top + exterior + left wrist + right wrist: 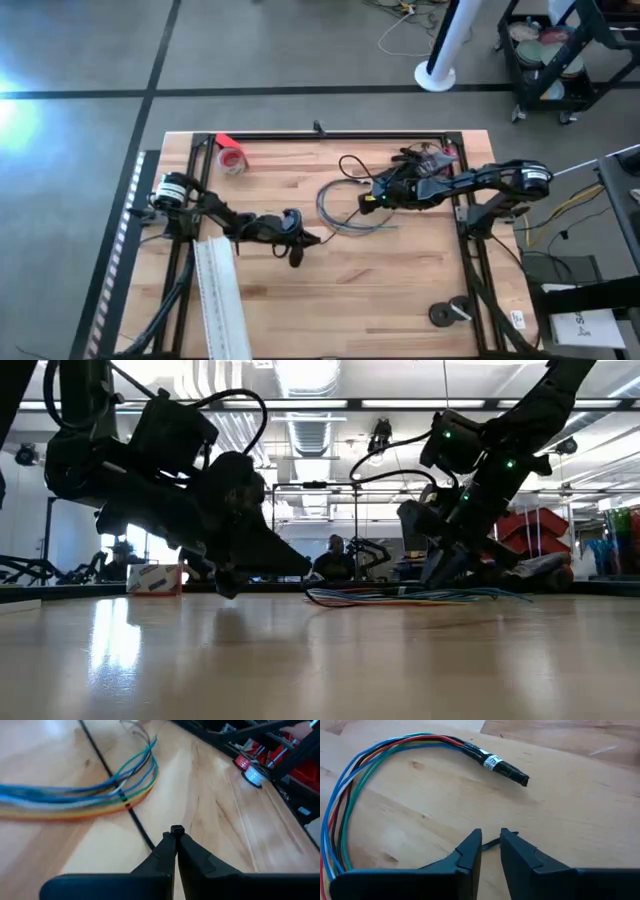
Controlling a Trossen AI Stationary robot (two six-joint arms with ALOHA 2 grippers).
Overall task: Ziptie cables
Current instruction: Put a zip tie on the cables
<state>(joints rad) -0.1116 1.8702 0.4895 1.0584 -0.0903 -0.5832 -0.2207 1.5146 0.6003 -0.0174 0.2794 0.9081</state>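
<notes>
A long flat white strip [222,300] with ribbed edges lies on the pale, grained wooden surface [380,290] at its left side, and a small red tape roll [232,158] sits near the back left corner. The left gripper [296,252] is low over the wood just right of the strip; in its wrist view the matte black wedge-shaped fingers [165,851] are pressed together on the end of a thin black ziptie [117,782], a stiff narrow strap that runs across the cables [345,210]. The cables, thin glossy wires in blue, green, red, orange and dark tones, curve in a loose loop at the middle of the surface, their ends gathered in a black wrapped sleeve [495,764] with a white label. The right gripper [372,203] hovers at the loop's right edge, its fingers [517,855] slightly parted, a thin dark sliver between the tips. Two dark discs [450,312] lie near the front right corner.
</notes>
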